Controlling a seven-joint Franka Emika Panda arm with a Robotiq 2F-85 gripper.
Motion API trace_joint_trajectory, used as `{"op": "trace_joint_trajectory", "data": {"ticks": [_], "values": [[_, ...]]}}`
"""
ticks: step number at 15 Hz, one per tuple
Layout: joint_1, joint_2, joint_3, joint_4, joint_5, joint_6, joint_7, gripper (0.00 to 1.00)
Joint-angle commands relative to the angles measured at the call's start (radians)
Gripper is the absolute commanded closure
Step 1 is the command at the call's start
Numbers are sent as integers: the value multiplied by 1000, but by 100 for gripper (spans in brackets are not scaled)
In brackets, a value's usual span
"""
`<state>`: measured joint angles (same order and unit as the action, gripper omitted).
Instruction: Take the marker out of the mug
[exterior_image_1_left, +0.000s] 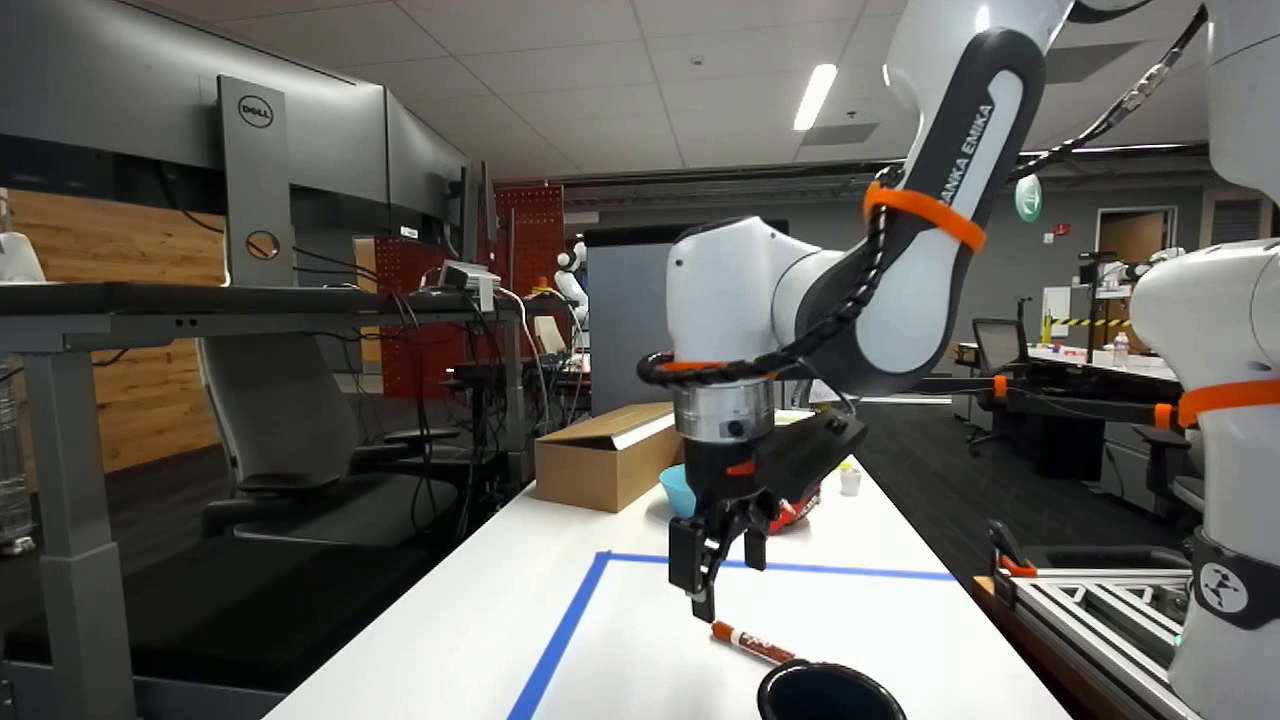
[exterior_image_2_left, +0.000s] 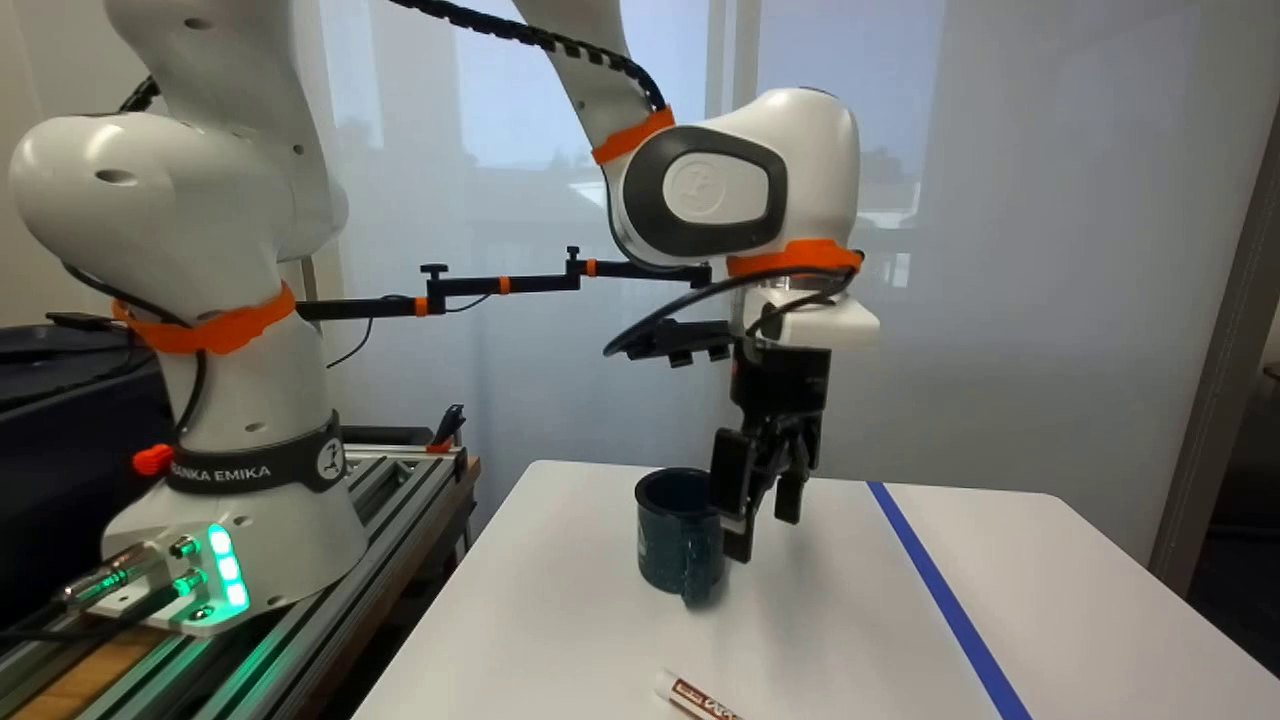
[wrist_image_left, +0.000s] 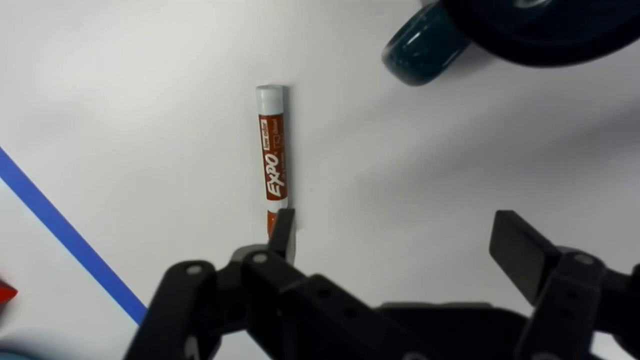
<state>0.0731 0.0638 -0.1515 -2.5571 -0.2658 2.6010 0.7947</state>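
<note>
White and flat, the worktop (exterior_image_1_left: 650, 650) spreads out, lined with blue tape (exterior_image_1_left: 563, 632) in places. Above it hangs the hand (wrist_image_left: 395, 240), its fingers (wrist_image_left: 522, 255) spread wide with nothing between them. Near it, upright, stands the dark mug (exterior_image_2_left: 675, 535); smaller again, the marker (wrist_image_left: 273, 157) lies on the worktop, outside the mug and apart from it. That makes the taking-out look done; best, I judge, to rise straight up, fingers wide, nudging neither mug nor marker.
</note>
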Motion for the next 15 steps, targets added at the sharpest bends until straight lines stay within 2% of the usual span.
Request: {"op": "trace_joint_trajectory", "data": {"ticks": [1,5,9,10,12,15], "values": [[-20,-247,63,-142,-20,-63,32,0],[-46,-450,121,-210,35,-222,-183,0],[-85,-607,133,-194,43,-413,-401,0],[-104,-498,166,-169,39,-346,-319,0],[-116,-560,161,-170,45,-392,-382,0],[-117,-579,162,-176,46,-400,-400,0]]}}
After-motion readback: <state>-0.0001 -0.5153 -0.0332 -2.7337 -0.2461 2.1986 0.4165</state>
